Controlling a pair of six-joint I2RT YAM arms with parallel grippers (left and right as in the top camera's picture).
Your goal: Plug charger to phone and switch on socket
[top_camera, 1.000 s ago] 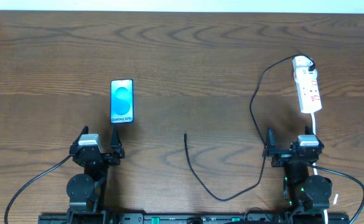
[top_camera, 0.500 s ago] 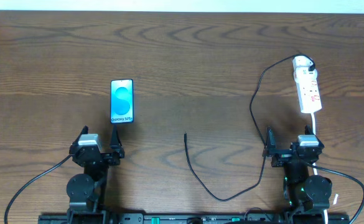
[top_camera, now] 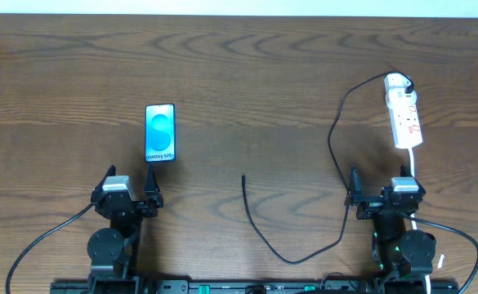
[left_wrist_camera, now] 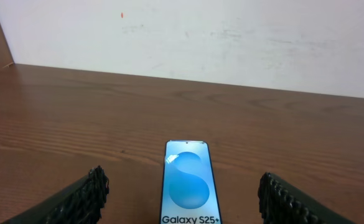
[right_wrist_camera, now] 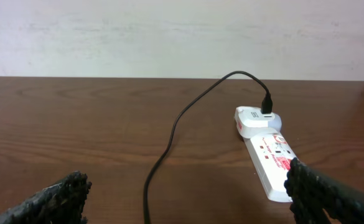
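The phone [top_camera: 160, 133] lies flat left of centre, blue screen up; in the left wrist view the phone [left_wrist_camera: 187, 180] sits just ahead of my open left gripper [left_wrist_camera: 183, 202], between the finger lines. The charger [top_camera: 334, 139] is a thin black cable looping from the adapter on the socket [top_camera: 404, 113] down to a free plug tip near the table's middle [top_camera: 243, 177]. My left gripper [top_camera: 129, 194] rests open below the phone. My right gripper [top_camera: 381, 193] stands open just below the socket [right_wrist_camera: 266, 152], the charger [right_wrist_camera: 169, 137] running just outside its left finger, nothing held.
A white cord [top_camera: 413, 160] leaves the strip's near end and runs down past the right arm. Both arm bases sit at the table's front edge. A white wall [right_wrist_camera: 169, 37] rises behind the far edge of the wooden table [top_camera: 247, 73].
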